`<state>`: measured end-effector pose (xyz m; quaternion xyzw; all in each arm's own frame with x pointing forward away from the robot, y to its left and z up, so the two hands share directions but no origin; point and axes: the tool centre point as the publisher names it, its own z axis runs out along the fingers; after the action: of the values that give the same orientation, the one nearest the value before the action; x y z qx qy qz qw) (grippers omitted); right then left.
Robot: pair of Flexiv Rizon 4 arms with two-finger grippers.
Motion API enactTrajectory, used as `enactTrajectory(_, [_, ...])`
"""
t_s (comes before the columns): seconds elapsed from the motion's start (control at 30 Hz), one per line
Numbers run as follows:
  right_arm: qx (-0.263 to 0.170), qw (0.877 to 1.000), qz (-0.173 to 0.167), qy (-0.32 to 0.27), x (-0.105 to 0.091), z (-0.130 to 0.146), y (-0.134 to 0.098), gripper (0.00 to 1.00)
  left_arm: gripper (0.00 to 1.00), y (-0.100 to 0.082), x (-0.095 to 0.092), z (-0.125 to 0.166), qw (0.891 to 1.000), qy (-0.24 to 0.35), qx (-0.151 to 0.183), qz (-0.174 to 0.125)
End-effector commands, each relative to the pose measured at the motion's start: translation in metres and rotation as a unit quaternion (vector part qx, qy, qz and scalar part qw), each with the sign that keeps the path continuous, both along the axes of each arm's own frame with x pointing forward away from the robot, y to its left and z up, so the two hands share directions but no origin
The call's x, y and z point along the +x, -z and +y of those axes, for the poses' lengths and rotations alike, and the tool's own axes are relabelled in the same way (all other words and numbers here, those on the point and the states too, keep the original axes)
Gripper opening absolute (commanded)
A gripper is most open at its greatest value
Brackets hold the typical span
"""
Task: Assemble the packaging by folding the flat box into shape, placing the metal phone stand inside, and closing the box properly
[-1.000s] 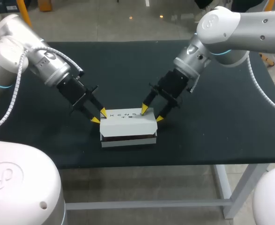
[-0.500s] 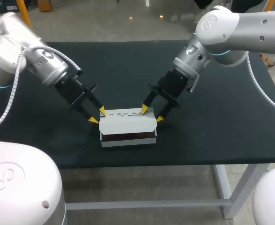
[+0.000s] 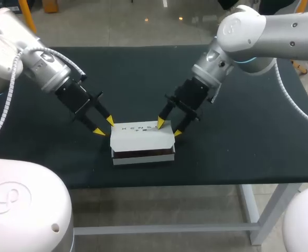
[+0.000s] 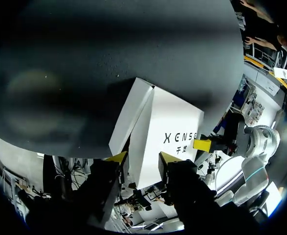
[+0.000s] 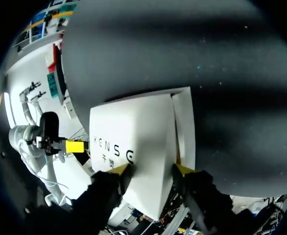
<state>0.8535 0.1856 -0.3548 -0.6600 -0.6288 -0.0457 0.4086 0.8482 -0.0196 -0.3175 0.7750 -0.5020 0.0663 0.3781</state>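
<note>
Two end effectors flank the white box (image 3: pixel 142 137), which sits on my dark worktop (image 3: pixel 237 131) near its middle, toward the near edge. The lid lies over the top, and along the near side I see a dark band under the lid's front edge. My left end effector (image 3: pixel 104 126) hangs just beside the box's left end with its fingers apart; I cannot tell whether either tip touches the cardboard. From the left wrist, the box (image 4: pixel 167 127) lies just ahead of that end effector (image 4: pixel 143 159). My right end effector (image 3: pixel 169 128) stands at the far right corner, fingers spread: one tip at the lid's far edge, the other just off the right end. From the right wrist, the box (image 5: pixel 133 132) and its narrow side flap (image 5: pixel 184 127) lie ahead of the spread fingers.
</note>
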Motion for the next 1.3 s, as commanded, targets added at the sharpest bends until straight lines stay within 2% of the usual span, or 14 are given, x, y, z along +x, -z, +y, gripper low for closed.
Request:
enactTrajectory(0.03, [0.0,1.0,-0.002,0.001,-0.002,0.0,-0.001,0.6,0.47,-0.008,-0.006,0.003,1.0,-0.003,0.006,-0.01])
enactTrajectory(0.1, [0.0,1.0,-0.002,0.003,-0.001,-0.001,0.0,0.61,0.53,-0.01,-0.006,0.004,1.0,-0.005,0.008,-0.016])
enactTrajectory(0.17, [0.0,1.0,-0.001,0.003,-0.001,-0.001,0.001,0.59,0.5,-0.013,-0.005,0.005,1.0,-0.002,0.01,-0.023])
enactTrajectory(0.27, [0.0,1.0,0.0,0.004,-0.001,-0.001,0.001,0.56,0.57,-0.019,-0.004,0.007,0.999,0.008,0.013,-0.04])
enactTrajectory(0.4, [0.0,1.0,0.0,0.004,-0.001,-0.001,0.001,0.55,0.99,-0.034,-0.003,0.009,0.995,0.051,0.015,-0.081])
enactTrajectory(0.57, [0.0,1.0,0.0,0.004,-0.001,-0.001,0.001,0.55,1.0,-0.057,0.001,0.009,0.976,0.144,0.029,-0.162])
enactTrajectory(0.7, [0.0,1.0,0.0,0.004,-0.001,-0.001,0.001,0.57,1.0,-0.075,-0.001,0.0,0.933,0.253,0.063,-0.247])
enactTrajectory(0.8, [0.0,1.0,0.0,0.004,-0.001,-0.001,0.001,0.58,1.0,-0.085,-0.003,-0.007,0.904,0.311,0.069,-0.285])
enactTrajectory(0.83, [0.0,1.0,0.0,0.004,-0.001,-0.001,0.001,0.57,1.0,-0.087,-0.004,-0.009,0.898,0.326,0.072,-0.287])
enactTrajectory(0.97, [0.0,1.0,0.0,0.004,-0.001,-0.001,0.001,0.57,1.0,-0.095,-0.009,-0.024,0.853,0.417,0.1,-0.297])
enactTrajectory(1.1, [0.0,1.0,0.0,0.004,-0.001,-0.001,0.001,0.56,1.0,-0.103,-0.017,-0.034,0.802,0.494,0.129,-0.31])
enactTrajectory(1.13, [0.0,1.0,0.0,0.004,-0.001,-0.001,0.001,0.56,1.0,-0.106,-0.019,-0.036,0.789,0.51,0.134,-0.314])
enactTrajectory(1.2, [0.0,1.0,0.0,0.004,-0.001,-0.001,0.001,0.56,1.0,-0.11,-0.024,-0.037,0.751,0.565,0.143,-0.312])
enactTrajectory(1.3, [0.0,1.0,0.0,0.004,-0.001,-0.001,0.001,0.56,1.0,-0.11,-0.024,-0.037,0.751,0.565,0.143,-0.312])
